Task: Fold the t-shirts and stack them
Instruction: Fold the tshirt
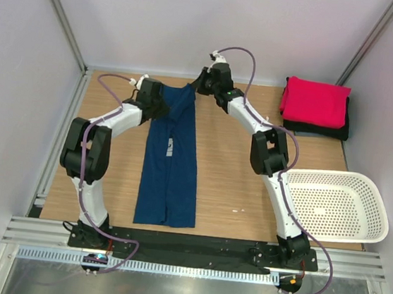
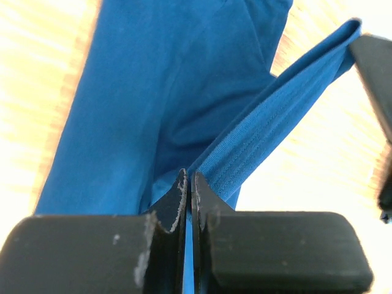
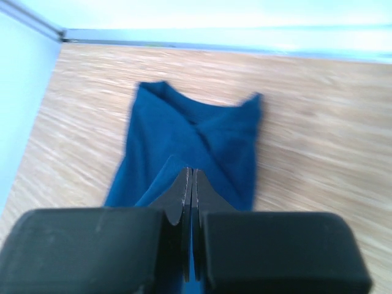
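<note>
Left gripper (image 2: 188, 179) is clamped tight on a blue hem, and the right gripper (image 3: 188, 174) is likewise closed on cloth. Both pinch the far end of the navy t-shirt (image 1: 171, 165), whose long strip trails from them back toward the arm bases. Folding likely means laying the right side inward across this axis. The pink-red t-shirt (image 1: 315, 102), atop the black one (image 1: 317, 130), lies off the right gripper's right side.

The top view is bright and even, with small soft shadows under the arms (image 1: 90, 149). In the left wrist view the table (image 2: 318, 184) glows almost white with glare. In the right wrist view the blue shirt (image 3: 190, 141) is blurry and the wall (image 3: 214, 12) looks washed out.
</note>
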